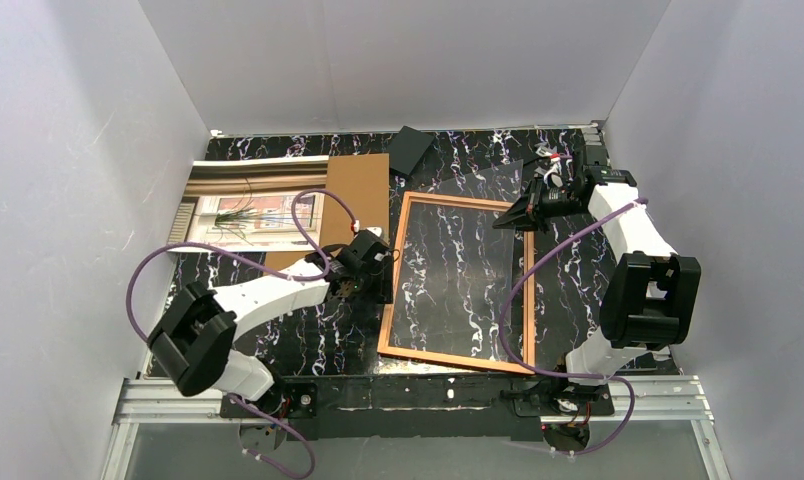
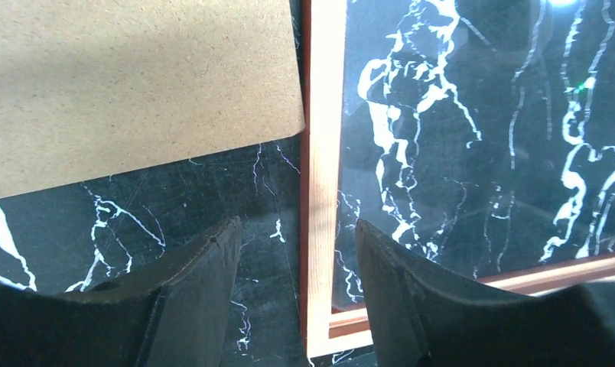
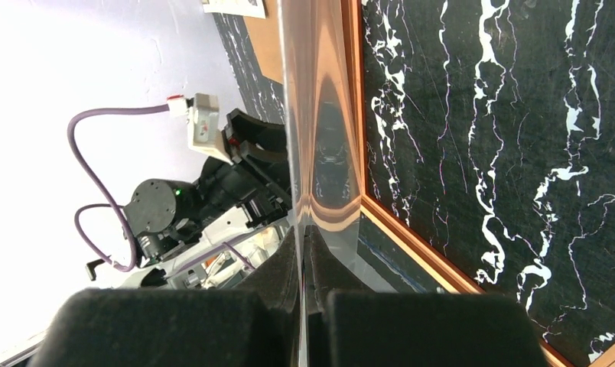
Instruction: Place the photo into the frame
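A: Where does the frame (image 1: pixel 395 270) lie?
B: Flat on the table (image 1: pixel 313 342).
A: And the cardboard board (image 1: pixel 363 185)?
B: Just left of the frame's far corner, partly under the photo (image 1: pixel 240 205), which lies farther left.
A: Behind the frame?
B: A small panel (image 1: pixel 411 148). A clear sheet (image 3: pixel 312 115) rises over the frame's far right corner.

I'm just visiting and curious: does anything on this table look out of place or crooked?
Yes. The frame lies empty and slightly askew. A clear sheet hangs tilted above its far end, pinched in the right tool instead of lying flat. The photo at the far left partly covers a brown board.
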Robot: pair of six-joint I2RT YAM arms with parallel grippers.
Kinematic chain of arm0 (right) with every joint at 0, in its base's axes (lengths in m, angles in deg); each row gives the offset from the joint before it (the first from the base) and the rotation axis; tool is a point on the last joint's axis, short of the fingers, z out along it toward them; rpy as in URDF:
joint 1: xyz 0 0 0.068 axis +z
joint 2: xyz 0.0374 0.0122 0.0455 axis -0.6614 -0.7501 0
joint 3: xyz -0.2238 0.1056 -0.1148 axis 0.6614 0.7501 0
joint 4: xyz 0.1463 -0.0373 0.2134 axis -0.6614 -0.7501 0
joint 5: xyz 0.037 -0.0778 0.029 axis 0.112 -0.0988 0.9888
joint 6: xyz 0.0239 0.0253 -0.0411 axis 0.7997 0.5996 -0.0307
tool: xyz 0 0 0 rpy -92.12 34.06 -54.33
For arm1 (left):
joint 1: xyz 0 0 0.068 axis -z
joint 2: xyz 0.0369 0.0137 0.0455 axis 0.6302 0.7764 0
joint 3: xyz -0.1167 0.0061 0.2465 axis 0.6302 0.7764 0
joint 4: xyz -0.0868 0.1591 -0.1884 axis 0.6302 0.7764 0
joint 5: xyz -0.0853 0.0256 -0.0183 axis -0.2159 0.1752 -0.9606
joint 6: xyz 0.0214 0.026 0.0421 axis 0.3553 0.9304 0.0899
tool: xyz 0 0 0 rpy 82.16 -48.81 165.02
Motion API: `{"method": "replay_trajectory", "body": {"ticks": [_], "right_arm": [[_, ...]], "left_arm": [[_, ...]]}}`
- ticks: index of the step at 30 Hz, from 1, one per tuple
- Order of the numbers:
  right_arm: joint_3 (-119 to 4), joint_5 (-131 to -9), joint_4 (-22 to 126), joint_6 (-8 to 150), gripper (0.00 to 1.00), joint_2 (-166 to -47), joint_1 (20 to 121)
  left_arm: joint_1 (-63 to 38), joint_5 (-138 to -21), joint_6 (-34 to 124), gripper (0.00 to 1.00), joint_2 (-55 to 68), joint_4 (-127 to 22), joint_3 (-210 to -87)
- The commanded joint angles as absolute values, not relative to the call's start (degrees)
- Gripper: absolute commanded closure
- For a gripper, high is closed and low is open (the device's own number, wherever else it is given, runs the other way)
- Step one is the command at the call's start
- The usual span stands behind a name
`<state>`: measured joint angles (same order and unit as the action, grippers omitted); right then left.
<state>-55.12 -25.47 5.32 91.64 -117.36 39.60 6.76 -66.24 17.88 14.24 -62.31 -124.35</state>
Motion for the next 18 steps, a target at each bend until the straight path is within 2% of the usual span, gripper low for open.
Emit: {"method": "replay_trajectory", "body": {"ticks": [1,8,18], "right_arm": [[-54.63,-22.93,8.59,93.7,0.99,-115.23,39.39],[-55.34,-26.03,6.51,91.7,0.99,-116.28,39.38],[-44.97,-26.6,13.57,94.75,0.99,-111.32,39.38]], "left_arm": [[6.24,-63.98,18.02,0.46,9.3,-56.64,-122.9],[5.89,-64.67,17.85,0.48,10.69,-56.38,-122.84],[5.93,-65.3,16.17,0.53,14.72,-58.73,-121.99]]}}
